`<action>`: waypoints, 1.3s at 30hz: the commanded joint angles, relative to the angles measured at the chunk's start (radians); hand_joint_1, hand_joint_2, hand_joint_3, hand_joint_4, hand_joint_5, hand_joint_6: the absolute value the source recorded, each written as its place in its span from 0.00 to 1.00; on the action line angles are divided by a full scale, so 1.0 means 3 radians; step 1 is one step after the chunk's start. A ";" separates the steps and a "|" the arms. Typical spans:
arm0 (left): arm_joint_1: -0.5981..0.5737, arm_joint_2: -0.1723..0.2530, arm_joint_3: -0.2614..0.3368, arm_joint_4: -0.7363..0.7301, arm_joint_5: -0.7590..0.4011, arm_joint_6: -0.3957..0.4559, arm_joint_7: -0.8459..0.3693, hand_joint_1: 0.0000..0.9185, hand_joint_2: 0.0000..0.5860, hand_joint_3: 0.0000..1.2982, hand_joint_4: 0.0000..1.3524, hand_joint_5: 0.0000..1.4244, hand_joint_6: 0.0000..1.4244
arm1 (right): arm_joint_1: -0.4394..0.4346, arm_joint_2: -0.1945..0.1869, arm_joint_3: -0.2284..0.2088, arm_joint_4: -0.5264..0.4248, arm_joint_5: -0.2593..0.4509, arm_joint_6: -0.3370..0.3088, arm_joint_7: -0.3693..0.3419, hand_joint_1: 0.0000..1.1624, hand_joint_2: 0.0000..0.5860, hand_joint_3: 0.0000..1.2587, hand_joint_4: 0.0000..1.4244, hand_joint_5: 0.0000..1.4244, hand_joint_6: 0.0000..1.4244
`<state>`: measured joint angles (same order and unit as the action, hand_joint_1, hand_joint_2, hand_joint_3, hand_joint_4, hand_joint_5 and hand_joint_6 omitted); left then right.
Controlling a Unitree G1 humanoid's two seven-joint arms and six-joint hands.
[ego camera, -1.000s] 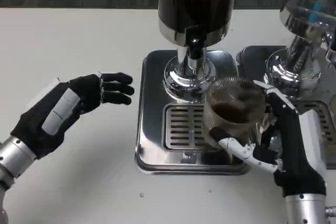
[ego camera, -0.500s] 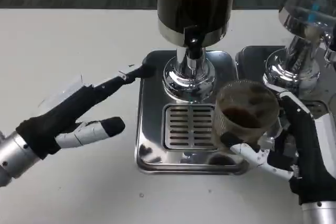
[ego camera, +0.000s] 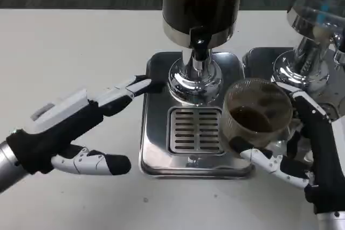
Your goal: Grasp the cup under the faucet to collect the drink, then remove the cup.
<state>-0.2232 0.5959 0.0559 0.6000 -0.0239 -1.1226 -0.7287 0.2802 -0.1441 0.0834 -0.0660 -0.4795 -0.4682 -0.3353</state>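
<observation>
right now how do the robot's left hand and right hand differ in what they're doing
The left hand holds nothing, fingers stretched apart toward the silver drip tray; the right hand grips the clear plastic cup of dark drink. The left hand lies over the white table, left of the tray; the right hand is at the tray's right edge. Both have white-and-black fingers.

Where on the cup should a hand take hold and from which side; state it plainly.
Grip the cup around its clear side wall, below the rim, coming from the robot's right, as the right hand does now. It stands upright with dark drink inside, so a side hold probably keeps it level; the dispenser crowds its left.
</observation>
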 commanded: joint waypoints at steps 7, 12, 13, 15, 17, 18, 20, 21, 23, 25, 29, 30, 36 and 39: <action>0.0176 0.0262 -0.0161 -0.0191 0.0121 -0.0237 0.0130 0.00 0.09 0.05 0.00 0.00 0.00 | 0.0244 -0.0005 -0.0048 -0.0361 0.0089 -0.0095 0.0119 0.66 0.32 0.55 0.56 0.68 0.89; 0.0241 0.0339 -0.0204 -0.0258 0.0163 -0.0314 0.0180 0.00 0.09 0.05 0.00 0.00 0.00 | 0.0373 -0.0014 -0.0059 -0.0478 0.0109 -0.0123 0.0189 0.66 0.32 0.55 0.56 0.69 0.89; 0.0253 0.0347 -0.0208 -0.0269 0.0162 -0.0321 0.0189 0.00 0.09 0.05 0.00 0.00 0.00 | 0.0397 -0.0014 -0.0060 -0.0502 0.0114 -0.0127 0.0197 0.66 0.32 0.55 0.56 0.69 0.89; 0.0272 0.0364 -0.0225 -0.0288 0.0152 -0.0329 0.0209 0.00 0.09 0.05 0.00 0.00 0.00 | 0.0434 -0.0009 -0.0063 -0.0534 0.0121 -0.0132 0.0210 0.66 0.32 0.55 0.57 0.69 0.89; 0.0289 0.0386 -0.0250 -0.0305 0.0139 -0.0342 0.0229 0.00 0.09 0.05 0.00 0.00 0.00 | 0.0465 -0.0005 -0.0064 -0.0557 0.0118 -0.0137 0.0216 0.66 0.32 0.55 0.57 0.69 0.89; 0.0294 0.0395 -0.0261 -0.0309 0.0135 -0.0349 0.0236 0.00 0.09 0.05 0.00 0.00 0.00 | 0.0487 -0.0003 -0.0064 -0.0570 0.0120 -0.0141 0.0222 0.66 0.32 0.55 0.57 0.69 0.89; 0.0304 0.0413 -0.0276 -0.0315 0.0132 -0.0362 0.0250 0.00 0.09 0.05 0.00 0.00 0.00 | 0.0520 -0.0001 -0.0064 -0.0589 0.0113 -0.0150 0.0227 0.66 0.32 0.55 0.57 0.69 0.89; 0.0306 0.0419 -0.0281 -0.0315 0.0130 -0.0366 0.0255 0.00 0.09 0.05 0.00 0.00 0.00 | 0.0534 -0.0001 -0.0063 -0.0598 0.0107 -0.0155 0.0227 0.66 0.32 0.55 0.57 0.69 0.89; 0.0315 0.0437 -0.0293 -0.0319 0.0115 -0.0382 0.0258 0.00 0.09 0.05 0.00 0.00 0.00 | 0.0565 0.0004 -0.0065 -0.0620 0.0102 -0.0162 0.0227 0.66 0.32 0.55 0.57 0.69 0.89; 0.0326 0.0457 -0.0308 -0.0327 0.0105 -0.0401 0.0266 0.00 0.09 0.05 0.00 0.00 0.00 | 0.0594 0.0008 -0.0066 -0.0641 0.0101 -0.0165 0.0230 0.66 0.32 0.56 0.57 0.70 0.89; 0.0362 0.0495 -0.0345 -0.0364 0.0099 -0.0438 0.0285 0.00 0.09 0.05 0.00 0.00 0.00 | 0.0634 0.0004 -0.0066 -0.0666 0.0093 -0.0179 0.0235 0.66 0.32 0.56 0.57 0.70 0.89; 0.0372 0.0504 -0.0351 -0.0373 0.0107 -0.0449 0.0292 0.00 0.09 0.05 0.00 0.00 0.00 | 0.0638 0.0004 -0.0067 -0.0671 0.0094 -0.0180 0.0236 0.66 0.32 0.56 0.57 0.70 0.89; 0.0398 0.0530 -0.0381 -0.0374 0.0136 -0.0464 0.0333 0.00 0.09 0.05 0.00 0.00 0.00 | 0.0644 0.0001 -0.0076 -0.0682 0.0113 -0.0179 0.0255 0.66 0.32 0.56 0.57 0.70 0.90; 0.0396 0.0535 -0.0394 -0.0362 0.0139 -0.0465 0.0353 0.00 0.09 0.05 0.00 0.00 0.00 | 0.0648 0.0004 -0.0076 -0.0686 0.0114 -0.0181 0.0261 0.66 0.32 0.56 0.57 0.70 0.90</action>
<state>-0.1126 0.7422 -0.0555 0.4962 0.0093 -1.2522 -0.6367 0.4787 -0.1489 0.0638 -0.2395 -0.4720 -0.4766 -0.2508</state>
